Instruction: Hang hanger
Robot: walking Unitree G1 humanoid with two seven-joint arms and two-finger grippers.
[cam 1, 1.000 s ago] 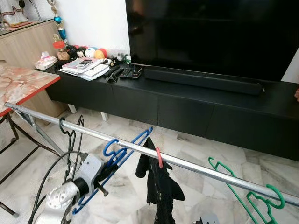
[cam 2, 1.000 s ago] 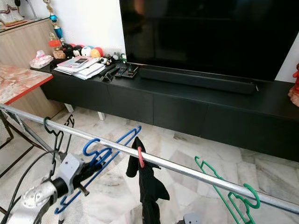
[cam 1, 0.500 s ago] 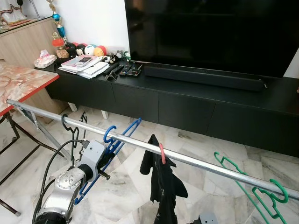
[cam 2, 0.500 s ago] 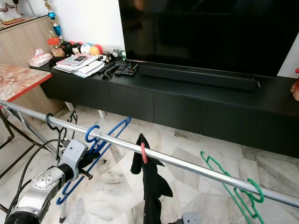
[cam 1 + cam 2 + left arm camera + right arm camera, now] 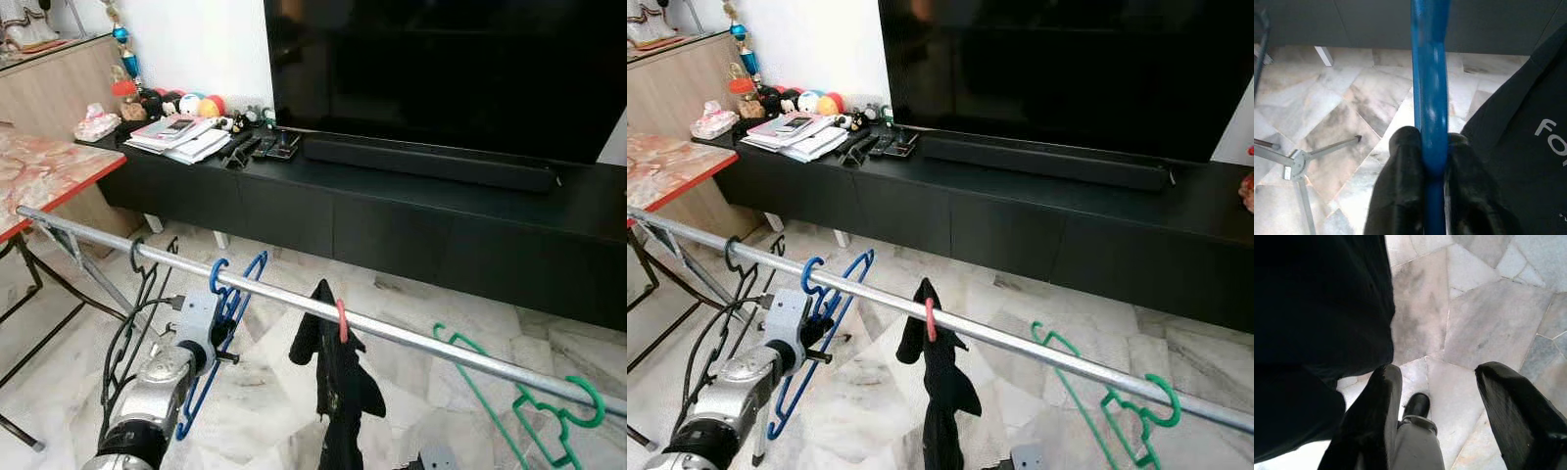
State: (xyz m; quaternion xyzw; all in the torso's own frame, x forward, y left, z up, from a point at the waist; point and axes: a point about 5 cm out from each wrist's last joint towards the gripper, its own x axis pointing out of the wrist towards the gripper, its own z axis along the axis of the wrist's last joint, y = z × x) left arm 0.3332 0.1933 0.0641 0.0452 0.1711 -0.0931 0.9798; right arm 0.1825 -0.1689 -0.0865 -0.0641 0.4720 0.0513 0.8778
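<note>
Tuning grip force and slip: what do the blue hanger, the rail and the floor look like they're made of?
Blue hanger: looks like moulded plastic, smooth and slightly glossy; a highlight runs along the bar pinched in the left gripper.
Rail: metal tube, dull silver, likely galvanised steel; sheen along its length.
Floor: polished stone, probably marble; grey-veined irregular slabs with visible joints.

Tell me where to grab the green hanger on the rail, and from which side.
Grip the green hanger on its long slanted arm below the hook, not the hook, which wraps the metal rail. Come from the robot's side, beneath the rail, probably with the right tool, which hangs open. The left tool is shut on the blue hanger.
</note>
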